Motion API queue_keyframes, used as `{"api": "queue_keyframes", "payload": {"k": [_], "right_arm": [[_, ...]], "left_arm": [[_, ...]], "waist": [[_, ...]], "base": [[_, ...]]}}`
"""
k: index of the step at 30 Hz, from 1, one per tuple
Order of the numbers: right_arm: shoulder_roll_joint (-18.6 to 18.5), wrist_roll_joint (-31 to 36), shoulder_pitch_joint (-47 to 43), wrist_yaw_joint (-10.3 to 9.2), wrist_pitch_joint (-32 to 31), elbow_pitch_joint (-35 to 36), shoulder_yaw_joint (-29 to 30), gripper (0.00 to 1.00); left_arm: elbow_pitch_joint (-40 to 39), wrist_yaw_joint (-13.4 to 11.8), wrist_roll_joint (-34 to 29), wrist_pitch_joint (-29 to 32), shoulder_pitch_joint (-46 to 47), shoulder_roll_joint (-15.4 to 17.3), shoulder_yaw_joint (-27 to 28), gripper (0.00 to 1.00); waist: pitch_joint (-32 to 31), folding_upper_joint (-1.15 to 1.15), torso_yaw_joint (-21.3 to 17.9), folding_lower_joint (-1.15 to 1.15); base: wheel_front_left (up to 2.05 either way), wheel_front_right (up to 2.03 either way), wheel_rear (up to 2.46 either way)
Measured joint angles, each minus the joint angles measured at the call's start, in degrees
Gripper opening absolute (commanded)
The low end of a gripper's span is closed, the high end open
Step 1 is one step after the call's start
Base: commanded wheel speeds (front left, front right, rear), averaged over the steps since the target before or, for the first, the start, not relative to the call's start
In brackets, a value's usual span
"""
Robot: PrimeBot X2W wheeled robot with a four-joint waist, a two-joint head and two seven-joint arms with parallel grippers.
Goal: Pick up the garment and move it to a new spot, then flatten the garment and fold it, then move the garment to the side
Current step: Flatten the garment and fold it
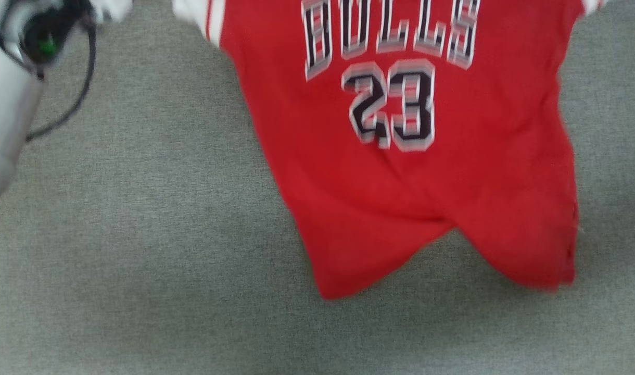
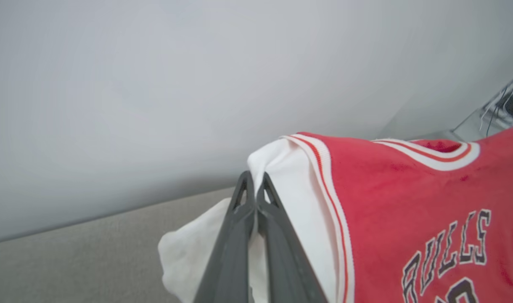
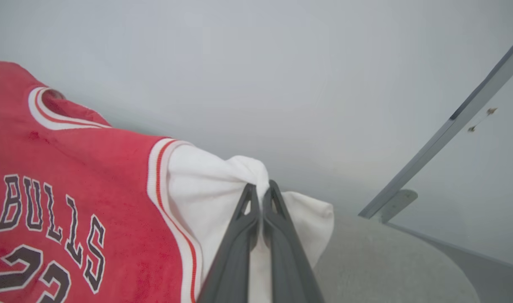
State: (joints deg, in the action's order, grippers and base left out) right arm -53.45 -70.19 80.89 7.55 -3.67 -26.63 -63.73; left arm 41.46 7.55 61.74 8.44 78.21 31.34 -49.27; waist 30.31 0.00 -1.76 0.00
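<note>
Seen from the head view, the shirt is held up front-on across the upper right, over the grey fabric surface. The black lettering and the number 23 can be read, and the red hem droops in two lobes. The picture is blurred, so whether the hem touches the surface cannot be told. A pale forearm and a looping black cable are caught at the upper left.

The grips themselves are given by the wrist views. In the left wrist view, the left gripper is seen pressed together on a bunched white sleeve, with cloth pinched at the fingertips. The striped collar is shown further along. In the right wrist view, the right gripper is likewise clamped on the other sleeve, fingers drawn tight on a fold of white cloth. A pale wall is shown behind, and a slanted metal bar is picked up at the right.
</note>
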Motion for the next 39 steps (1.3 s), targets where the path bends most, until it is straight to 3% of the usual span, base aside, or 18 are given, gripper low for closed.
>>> {"api": "queue_keyframes", "payload": {"k": [6,12,16,19,24,29,39], "right_arm": [[5.32,-0.84,10.48,-0.01,2.88,-10.26,5.75,0.0],[12.96,2.26,20.11,-0.01,11.45,-23.83,10.18,0.0],[16.84,3.89,22.47,-0.01,13.81,-29.95,10.34,0.0],[17.51,4.21,21.24,-0.01,13.26,-31.11,8.99,0.0],[15.74,2.54,10.68,-0.01,12.06,-27.55,5.31,0.0],[11.25,-0.27,-1.77,-0.01,12.81,-21.12,2.16,0.0],[-1.54,-7.57,-24.41,0.02,16.33,-3.61,-0.31,0.0]], "left_arm": [[5.7,-0.01,3.49,-8.94,8.29,-4.87,6.79,0.0],[8.71,-0.01,7.33,-17.01,16.44,-7.79,12.84,0.0],[8.76,0.0,9.35,-17.28,18.75,-8.21,13.4,0.0],[7.19,0.0,10.15,-14.88,16.74,-7.98,11.46,0.0],[-1.54,-0.01,15.23,-13.56,2.8,-4.26,8.86,0.0],[-11.12,-0.01,19.74,-17.17,-13.84,0.7,7.5,0.0],[-32.64,0.0,25.75,-22.59,-43.62,9.17,5.91,0.0]], "waist": [[-0.72,0.0,-0.47,0.0],[-2.88,0.0,-0.96,0.0],[-4.3,0.0,-1.16,0.0],[-4.68,0.0,-0.93,0.0],[-4.63,0.0,-0.59,0.0],[-5.81,0.0,-0.28,0.0],[-9.58,0.0,0.85,0.0]], "base": [[0.0,0.0,0.0],[0.0,0.0,0.0],[0.0,0.0,0.0],[0.0,0.0,0.0],[0.0,0.0,0.0],[0.0,0.0,0.0],[0.0,0.0,0.0]]}}
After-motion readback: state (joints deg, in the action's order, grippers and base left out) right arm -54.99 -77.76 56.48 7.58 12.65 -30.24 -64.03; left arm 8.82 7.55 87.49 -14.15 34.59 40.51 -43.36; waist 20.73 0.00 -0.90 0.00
